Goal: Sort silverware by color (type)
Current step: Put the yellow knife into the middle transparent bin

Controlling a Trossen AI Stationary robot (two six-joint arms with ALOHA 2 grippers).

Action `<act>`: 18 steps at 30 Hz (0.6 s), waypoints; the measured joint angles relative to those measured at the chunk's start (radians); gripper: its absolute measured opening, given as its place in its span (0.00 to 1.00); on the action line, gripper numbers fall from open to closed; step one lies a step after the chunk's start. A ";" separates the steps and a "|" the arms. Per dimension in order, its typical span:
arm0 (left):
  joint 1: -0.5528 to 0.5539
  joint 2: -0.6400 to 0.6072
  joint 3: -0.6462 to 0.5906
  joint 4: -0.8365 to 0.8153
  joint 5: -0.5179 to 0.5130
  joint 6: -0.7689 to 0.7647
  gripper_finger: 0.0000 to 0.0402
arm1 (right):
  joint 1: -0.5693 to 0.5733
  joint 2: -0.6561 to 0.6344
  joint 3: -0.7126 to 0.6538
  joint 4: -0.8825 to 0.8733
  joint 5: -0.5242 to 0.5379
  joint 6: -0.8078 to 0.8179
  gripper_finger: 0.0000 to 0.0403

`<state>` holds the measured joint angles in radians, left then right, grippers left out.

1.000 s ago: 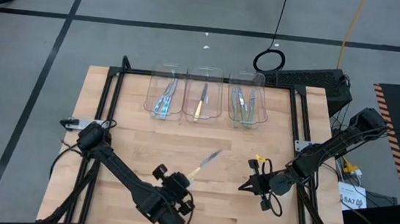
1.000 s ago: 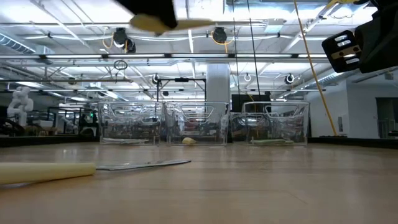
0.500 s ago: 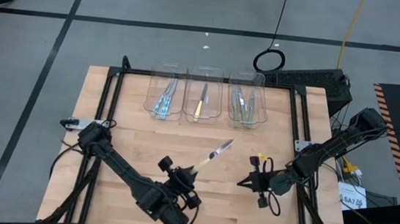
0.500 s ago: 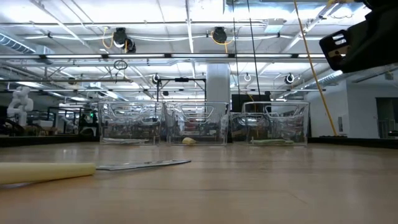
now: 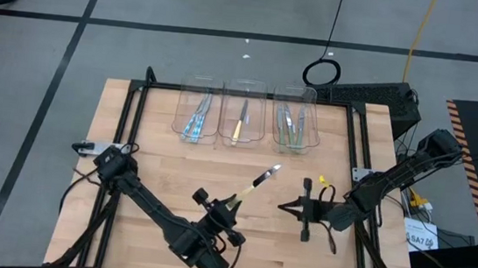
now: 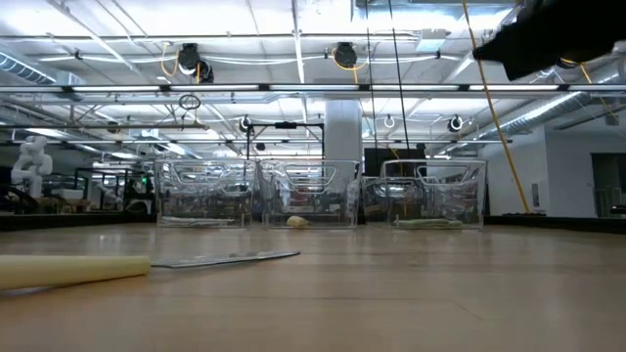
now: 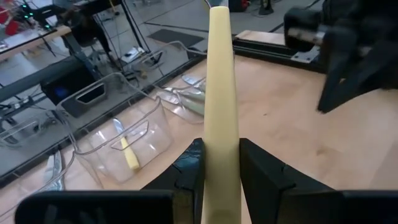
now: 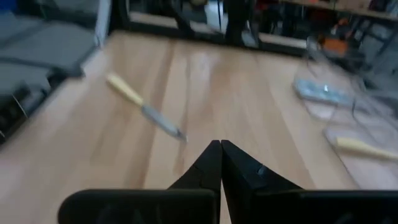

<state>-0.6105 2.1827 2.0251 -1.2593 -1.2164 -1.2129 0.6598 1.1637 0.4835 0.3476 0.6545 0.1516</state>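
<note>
Left hand [image 7: 219, 163] grasps a pale yellow-handled knife [image 5: 256, 182] above the desk [image 5: 158, 153]; carry it next to the middle bin [image 5: 242, 115], I judge; right hand [image 5: 288, 209] waits clenched.

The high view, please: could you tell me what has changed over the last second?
The left end effector, shut on the pale yellow utensil, carried it up off the table and toward the clear bins. The right end effector, shut and empty, swung round to point at the left arm. The bins and their sorted silverware stayed put.
</note>
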 joint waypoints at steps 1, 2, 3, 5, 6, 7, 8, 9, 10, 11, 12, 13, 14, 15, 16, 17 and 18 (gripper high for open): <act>0.005 0.007 0.000 0.006 -0.003 0.000 0.21 | 0.000 0.000 0.000 0.036 -0.001 -0.014 0.00; 0.010 0.013 0.000 0.007 -0.005 0.000 0.21 | 0.000 0.000 0.000 0.068 -0.002 -0.026 0.00; 0.015 0.019 0.000 0.008 -0.006 0.000 0.21 | 0.000 0.000 0.000 0.095 -0.002 -0.042 0.00; 0.024 0.027 -0.001 0.009 -0.012 0.000 0.21 | 0.000 0.000 0.000 0.145 -0.002 -0.072 0.00; 0.030 0.028 -0.001 0.012 -0.014 0.000 0.21 | 0.000 0.000 0.000 0.162 -0.001 -0.090 0.00; 0.037 0.033 -0.001 0.029 -0.018 0.008 0.21 | 0.000 0.000 0.000 0.182 -0.001 -0.108 0.00; 0.044 0.034 -0.001 0.048 -0.019 0.019 0.21 | 0.000 0.000 0.000 0.201 -0.001 -0.127 0.00; 0.047 0.036 -0.001 0.062 -0.018 0.033 0.21 | 0.000 0.000 0.000 0.217 0.001 -0.149 0.00; 0.051 0.038 -0.001 0.082 -0.016 0.049 0.21 | 0.000 0.000 0.000 0.239 0.004 -0.175 0.00; 0.055 0.039 -0.001 0.111 -0.013 0.073 0.21 | 0.000 0.000 0.000 0.263 0.006 -0.199 0.00; 0.058 0.040 -0.001 0.146 -0.005 0.099 0.21 | 0.000 0.000 0.000 0.283 0.018 -0.226 0.00; 0.062 0.045 0.000 0.184 0.003 0.131 0.21 | 0.000 0.000 0.000 0.298 0.033 -0.248 0.00; 0.063 0.048 0.000 0.216 0.012 0.163 0.21 | 0.000 0.000 0.000 0.310 0.049 -0.263 0.00; 0.063 0.050 0.000 0.237 0.018 0.192 0.21 | 0.000 0.000 0.000 0.313 0.062 -0.273 0.00; 0.063 0.051 -0.001 0.251 0.025 0.215 0.21 | 0.000 0.000 0.000 0.314 0.084 -0.279 0.00; 0.065 0.052 -0.002 0.263 0.031 0.230 0.21 | 0.000 0.000 0.000 0.314 0.098 -0.286 0.00; 0.068 0.054 -0.001 0.271 0.035 0.239 0.21 | 0.000 0.000 0.000 0.312 0.110 -0.294 0.00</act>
<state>-0.5427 2.2364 2.0241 -0.9887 -1.1815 -0.9739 0.6598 1.1638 0.4831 0.6594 0.7642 -0.1423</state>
